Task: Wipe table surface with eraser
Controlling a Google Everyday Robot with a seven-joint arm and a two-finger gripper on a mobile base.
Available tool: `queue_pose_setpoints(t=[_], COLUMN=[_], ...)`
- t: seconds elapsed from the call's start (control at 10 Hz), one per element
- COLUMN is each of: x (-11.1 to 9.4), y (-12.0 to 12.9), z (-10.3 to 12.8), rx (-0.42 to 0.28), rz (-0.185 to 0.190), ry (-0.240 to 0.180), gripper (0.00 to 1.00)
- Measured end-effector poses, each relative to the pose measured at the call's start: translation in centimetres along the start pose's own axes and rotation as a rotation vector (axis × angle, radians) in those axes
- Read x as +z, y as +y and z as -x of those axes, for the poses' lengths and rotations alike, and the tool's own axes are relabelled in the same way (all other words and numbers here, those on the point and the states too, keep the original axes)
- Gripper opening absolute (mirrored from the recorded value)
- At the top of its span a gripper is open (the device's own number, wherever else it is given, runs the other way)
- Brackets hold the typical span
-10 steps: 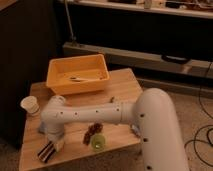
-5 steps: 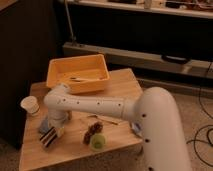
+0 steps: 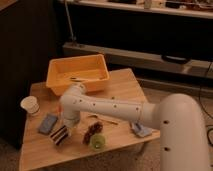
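No legible writing. Orange bin [image 3: 80, 70]: utensil inside. White cup [image 3: 30, 105], contents unseen. Gripper [image 3: 64, 129] low over wooden table [image 3: 122, 87], directly above eraser [image 3: 60, 135]; gripper shut.

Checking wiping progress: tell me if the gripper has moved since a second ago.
Yes. The gripper moved right along the table, farther from the left edge, toward the green cup.

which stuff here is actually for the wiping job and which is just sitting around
For the job:
- eraser, at the hand low over the table's front left
- table

Lying about:
- orange bin
- paper cup
- blue cloth
- green object
- dark reddish item
- bluish item at the right edge
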Motion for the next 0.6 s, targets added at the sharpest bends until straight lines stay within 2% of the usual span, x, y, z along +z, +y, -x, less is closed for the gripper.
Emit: queue_pose_setpoints(t=[0.3,0.6], x=[0.5,2.8], y=[-3.2,-4.2], z=[0.1,-3.0], rx=[0.028,-0.009], rz=[-0.005,-0.037], ry=[0.01,0.026], gripper=[0.0,0.0])
